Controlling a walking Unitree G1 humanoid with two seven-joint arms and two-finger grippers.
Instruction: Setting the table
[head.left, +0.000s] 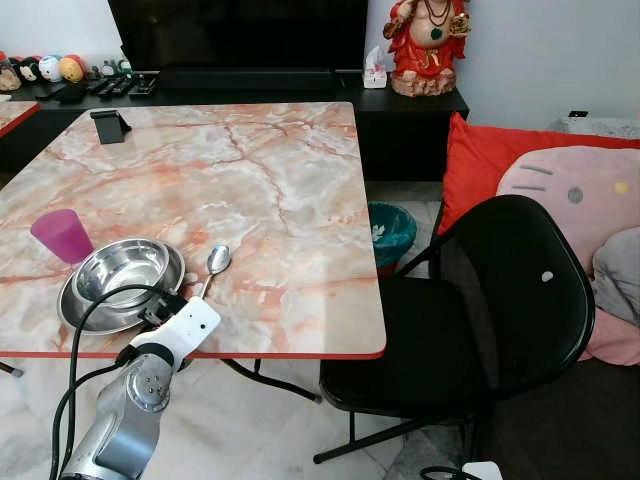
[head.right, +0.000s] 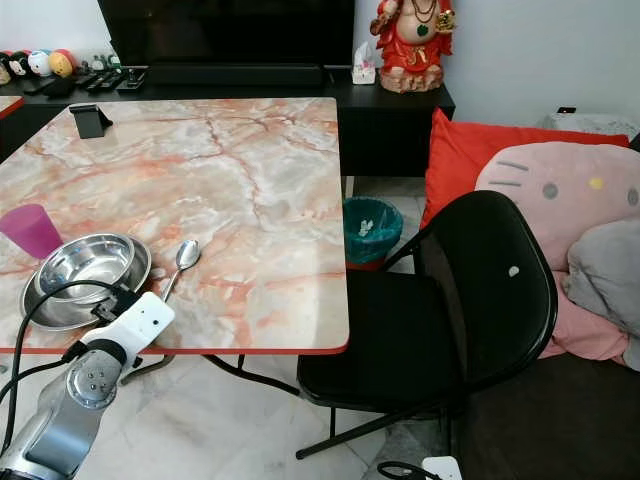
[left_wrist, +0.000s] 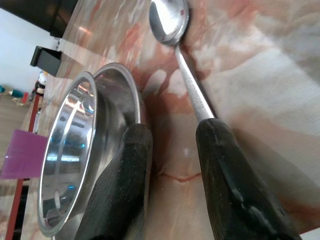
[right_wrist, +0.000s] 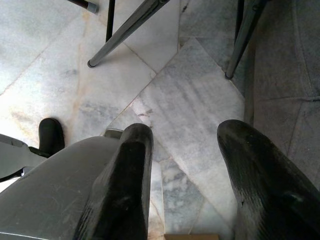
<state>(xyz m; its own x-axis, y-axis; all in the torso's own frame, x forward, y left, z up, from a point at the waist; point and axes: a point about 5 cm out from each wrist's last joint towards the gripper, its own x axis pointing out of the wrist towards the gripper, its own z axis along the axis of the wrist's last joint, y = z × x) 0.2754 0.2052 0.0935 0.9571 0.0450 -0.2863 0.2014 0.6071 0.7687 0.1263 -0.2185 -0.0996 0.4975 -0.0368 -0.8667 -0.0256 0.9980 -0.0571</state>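
Observation:
A steel bowl (head.left: 120, 268) sits in a steel plate (head.left: 72, 308) near the front left edge of the marble table (head.left: 270, 180). Just right of the plate lies a spoon (head.left: 215, 262), bowl end away from me. A purple cup (head.left: 62, 235) stands to the left of the bowl. My left gripper (left_wrist: 172, 132) is open and low over the table edge. One finger (left_wrist: 125, 175) rests by the plate's rim, and the other finger (left_wrist: 225, 165) is at the end of the spoon's handle (left_wrist: 192, 90). My right gripper (right_wrist: 182, 132) hangs open above the floor.
A black folding chair (head.left: 500, 290) stands at the table's right side, with a teal bin (head.left: 390, 232) behind it. A black phone stand (head.left: 108, 125) sits at the table's far left. Red and pink cushions (head.left: 570, 190) lie at the right. The chair legs (right_wrist: 125, 27) cross the marble floor.

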